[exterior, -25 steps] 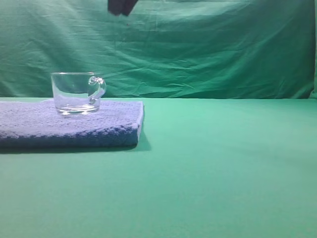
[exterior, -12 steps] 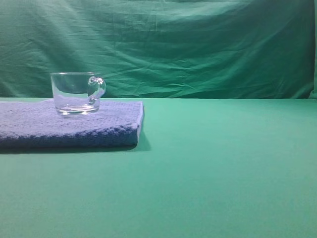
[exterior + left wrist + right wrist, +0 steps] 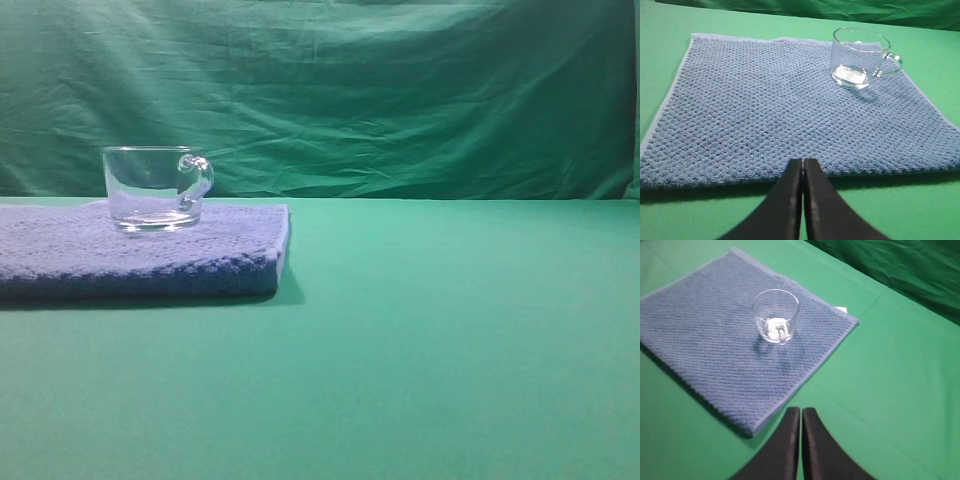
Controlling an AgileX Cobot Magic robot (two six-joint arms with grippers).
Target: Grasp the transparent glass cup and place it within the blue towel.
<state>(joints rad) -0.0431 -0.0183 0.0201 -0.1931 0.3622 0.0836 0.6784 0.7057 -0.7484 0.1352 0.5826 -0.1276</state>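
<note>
Since a second ago my dark arm has left the top of the high view. Both jaws hang clenched, empty. Beyond, the transparent glass cup (image 3: 860,57) stands on the blue towel (image 3: 765,110): rigid, slick, breakable, best gripped across its rim.

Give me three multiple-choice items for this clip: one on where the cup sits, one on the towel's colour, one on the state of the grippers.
1. Where is the transparent glass cup?
A. On the bare green cloth
B. On the blue towel, near a corner
C. Held in a gripper

2. What colour is the towel?
A. Blue
B. Red
C. White

3. How do the left gripper and the right gripper stand?
A. Both open wide
B. One clamped on the cup
C. Both shut, holding nothing

Key: 1 B, the cup stands upright on the towel near its corner. 2 A, both wrist views show blue. 3 C, each pair of fingers meets with no gap, clear of the cup.
</note>
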